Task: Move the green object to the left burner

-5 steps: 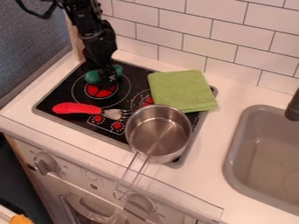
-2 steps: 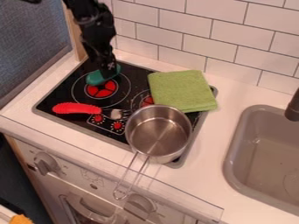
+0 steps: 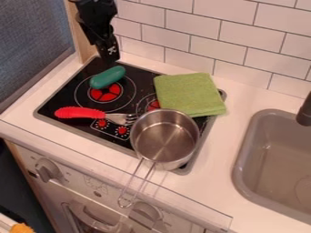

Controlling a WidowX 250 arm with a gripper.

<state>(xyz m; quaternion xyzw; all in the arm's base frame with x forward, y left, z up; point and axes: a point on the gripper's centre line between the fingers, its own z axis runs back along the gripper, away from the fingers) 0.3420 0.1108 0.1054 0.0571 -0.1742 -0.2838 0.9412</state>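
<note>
Black stovetop (image 3: 63,98), its left burner (image 3: 106,94) partly hidden by the green object (image 3: 108,77).

1 blk arm, upper L (image 3: 97,20)

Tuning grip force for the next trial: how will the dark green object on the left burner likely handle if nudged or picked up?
The green object looks rounded and elongated, so a sideways nudge would probably roll it. Its smooth surface may be slippery on the glossy cooktop. It keeps a plump shape with no sag, so likely fairly stiff.
</note>
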